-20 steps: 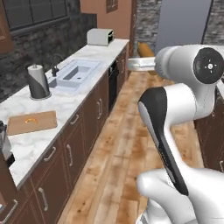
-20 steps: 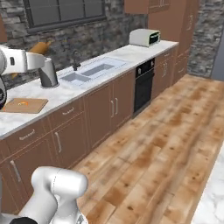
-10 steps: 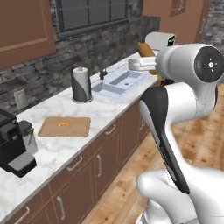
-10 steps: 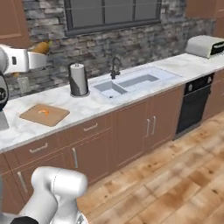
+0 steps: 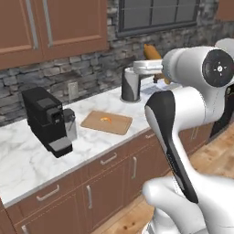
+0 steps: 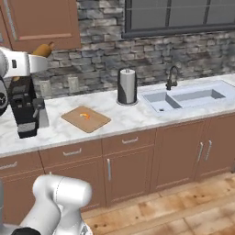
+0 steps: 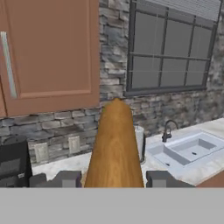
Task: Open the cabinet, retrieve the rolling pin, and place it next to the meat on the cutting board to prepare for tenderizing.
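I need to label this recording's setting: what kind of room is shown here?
A home-style kitchen, computer-rendered. A marble counter holds a sink with a dark faucet, a black coffee machine and a cutting board; reddish-brown wood cabinets hang on a stone wall.

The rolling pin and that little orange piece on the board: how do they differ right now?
The rolling pin is a long tan wooden cylinder; the meat is a tiny, curled orange piece. The pin is up in the air, clamped between the fingers of the gripper; the meat lies flat on the cutting board. The pin is far bigger than the meat. Both are warm-coloured.
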